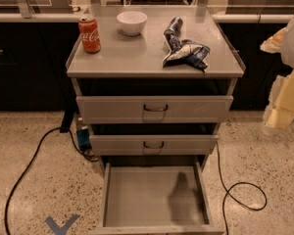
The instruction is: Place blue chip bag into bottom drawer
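Note:
The blue chip bag [188,53] lies crumpled on the right part of the grey cabinet top [132,55], close to its front edge. The bottom drawer [137,192] is pulled out toward me and has nothing in it; a dark shadow falls on the right of its floor. My gripper [283,104] shows as pale yellow and white parts at the right edge of the camera view. It is off to the right of the cabinet, apart from the bag and higher than the top.
A red cola can [89,34] stands at the top's left. A white bowl [132,22] sits at the back middle. A dark blue drink can [173,30] lies just behind the bag. The two upper drawers [154,109] are shut. Black cables [245,192] trail on the floor on both sides.

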Available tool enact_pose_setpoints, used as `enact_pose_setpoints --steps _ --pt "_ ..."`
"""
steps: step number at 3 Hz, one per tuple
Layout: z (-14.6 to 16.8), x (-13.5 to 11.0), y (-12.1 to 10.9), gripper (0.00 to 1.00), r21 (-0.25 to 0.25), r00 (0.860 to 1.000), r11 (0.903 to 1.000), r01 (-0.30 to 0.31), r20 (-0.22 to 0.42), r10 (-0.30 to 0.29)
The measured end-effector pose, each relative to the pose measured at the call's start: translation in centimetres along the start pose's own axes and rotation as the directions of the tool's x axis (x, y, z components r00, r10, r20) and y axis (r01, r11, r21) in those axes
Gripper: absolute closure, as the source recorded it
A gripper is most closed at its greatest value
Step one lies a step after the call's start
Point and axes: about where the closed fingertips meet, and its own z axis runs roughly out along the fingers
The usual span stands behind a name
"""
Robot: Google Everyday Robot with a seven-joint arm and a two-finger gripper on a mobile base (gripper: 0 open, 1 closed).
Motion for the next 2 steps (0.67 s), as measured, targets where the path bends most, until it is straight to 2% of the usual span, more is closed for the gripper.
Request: enact_pose_setpoints --steps 1,2 --pt "-0.01 0.00 0.00 0.00 0.000 1.000 1.0000 0.000 0.000 0.000" --pt "-0.49 -0.05 -0.46 0.00 0.026 1.000 0.9996 -0.008 0.018 0.007"
